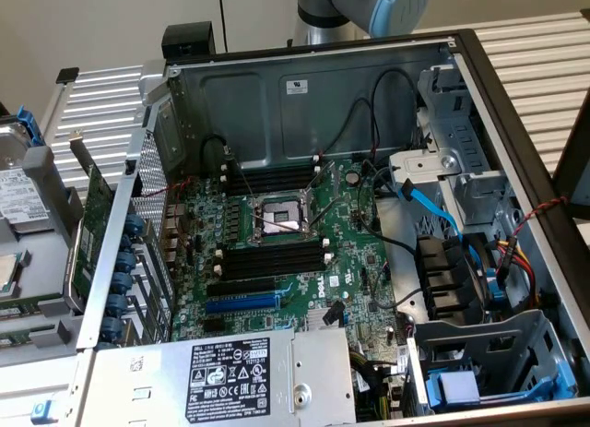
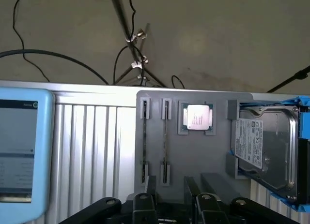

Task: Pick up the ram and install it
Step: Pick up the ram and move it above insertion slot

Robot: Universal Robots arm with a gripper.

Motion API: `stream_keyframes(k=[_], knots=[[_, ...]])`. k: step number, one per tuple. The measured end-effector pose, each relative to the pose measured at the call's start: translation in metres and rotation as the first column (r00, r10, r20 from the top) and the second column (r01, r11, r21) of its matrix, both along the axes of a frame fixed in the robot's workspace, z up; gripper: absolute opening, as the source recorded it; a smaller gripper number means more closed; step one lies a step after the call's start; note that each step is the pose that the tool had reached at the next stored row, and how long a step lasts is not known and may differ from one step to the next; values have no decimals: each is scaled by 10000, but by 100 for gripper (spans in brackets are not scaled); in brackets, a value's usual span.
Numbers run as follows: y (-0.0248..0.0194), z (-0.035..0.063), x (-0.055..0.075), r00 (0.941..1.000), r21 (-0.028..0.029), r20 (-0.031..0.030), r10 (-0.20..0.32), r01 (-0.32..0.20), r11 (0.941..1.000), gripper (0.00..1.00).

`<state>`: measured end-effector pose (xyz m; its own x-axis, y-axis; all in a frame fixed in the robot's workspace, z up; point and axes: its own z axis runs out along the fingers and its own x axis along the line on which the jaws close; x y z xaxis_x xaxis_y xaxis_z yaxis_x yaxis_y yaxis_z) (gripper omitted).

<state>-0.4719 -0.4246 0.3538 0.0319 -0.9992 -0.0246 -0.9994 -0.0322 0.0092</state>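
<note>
1. Hanging over the tray [image 2: 193, 156], my tool [image 2: 170, 185]: fingers [image 2: 151, 185] wide apart, nothing between them, gripping nothing.
2. Ram [image 2: 166, 137]: seen edge-on as a thin strip, standing in a narrow holder of the tray, just beside the CPU [image 2: 197, 117]; apart from my tool, not yet picked up.
3. Second holder [image 2: 145, 137]: just beside the first, on the side away from the CPU; I cannot tell whether a stick stands in it.
4. CPU: flat in its own recess, between the ram and the hard drive [image 2: 266, 146].
5. Hard drive: label up, in a blue-edged bracket at the tray's end.
6. Case [image 1: 304, 95]: open, lying on the slatted tabletop [image 1: 535, 49].
7. Motherboard [image 1: 304, 279]: on the case floor, with black memory slots [image 1: 272, 261] on either side of the socket [image 1: 277, 215].
8. Arm [image 1: 369, 3]: above the case's far wall.
</note>
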Motion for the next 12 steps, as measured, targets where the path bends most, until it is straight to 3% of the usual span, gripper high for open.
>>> stream_keyframes(k=[7,12], knots=[[-19,-125,0,10000,-23,-2,-1,1,10000,36],[-76,-206,1,10000,-23,-22,-1,1,10000,36]])
